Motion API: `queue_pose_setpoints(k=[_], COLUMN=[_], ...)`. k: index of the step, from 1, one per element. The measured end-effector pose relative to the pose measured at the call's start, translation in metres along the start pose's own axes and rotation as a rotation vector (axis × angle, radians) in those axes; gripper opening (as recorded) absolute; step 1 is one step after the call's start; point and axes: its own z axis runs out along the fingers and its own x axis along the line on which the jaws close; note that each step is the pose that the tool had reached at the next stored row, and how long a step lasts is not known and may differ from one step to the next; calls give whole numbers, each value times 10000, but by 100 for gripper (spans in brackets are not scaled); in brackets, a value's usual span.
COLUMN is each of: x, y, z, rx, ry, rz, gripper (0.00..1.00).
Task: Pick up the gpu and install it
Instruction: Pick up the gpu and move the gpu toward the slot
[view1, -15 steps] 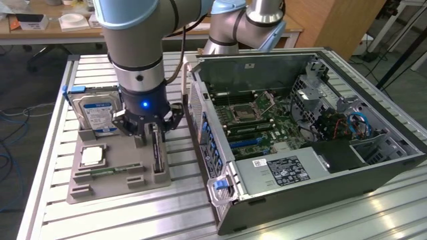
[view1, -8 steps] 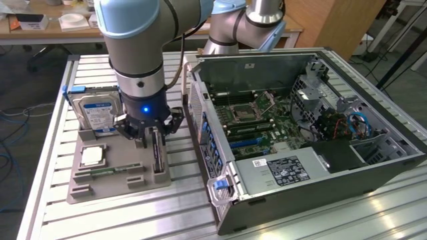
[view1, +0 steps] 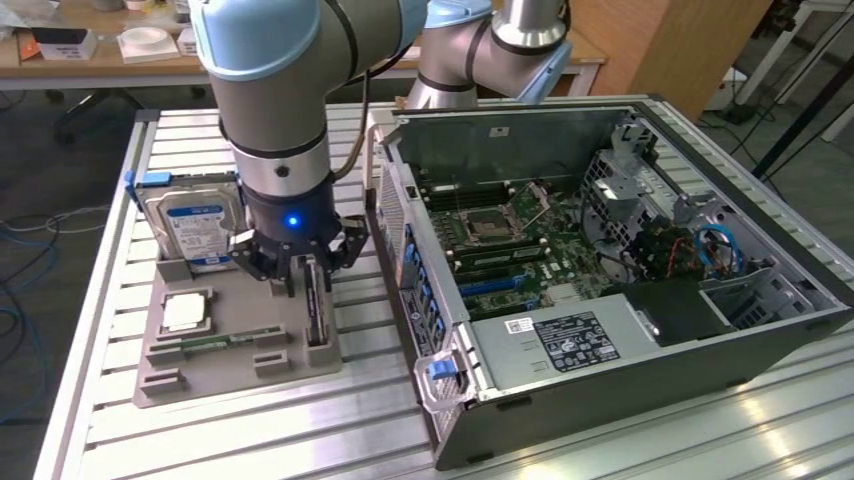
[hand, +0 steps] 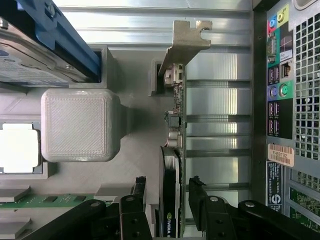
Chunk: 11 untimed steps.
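tray (view1: 220, 378): gpu (view1: 315, 320) on edge in 1 slot, hard drive (view1: 194, 225), processor (view1: 184, 312), memory stick (view1: 214, 343) | gripper (view1: 310, 272): part open, straddling gpu | computer case (view1: 601, 400): motherboard (view1: 521, 240) inside

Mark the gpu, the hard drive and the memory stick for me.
gpu (hand: 180, 125), wrist view, on the circuit board's edge.
hard drive (view1: 195, 224), exterior view, on its blue-white label.
memory stick (view1: 214, 343), exterior view, on its green board.
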Motion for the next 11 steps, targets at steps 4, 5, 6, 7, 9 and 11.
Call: queue_pose_setpoints(k=[4, 5, 6, 7, 9, 11], x=[0, -1, 0, 0, 0, 0], y=[0, 0, 0, 0, 0, 0], z=[1, 1, 1, 1, 1, 1], rx=[-1, -1, -1, -1, -1, -1], ry=[-1, -1, -2, -1, -1, -2], rz=[-1, -1, 0, 0, 0, 0], gripper=[47, 47, 47, 47, 47, 47])
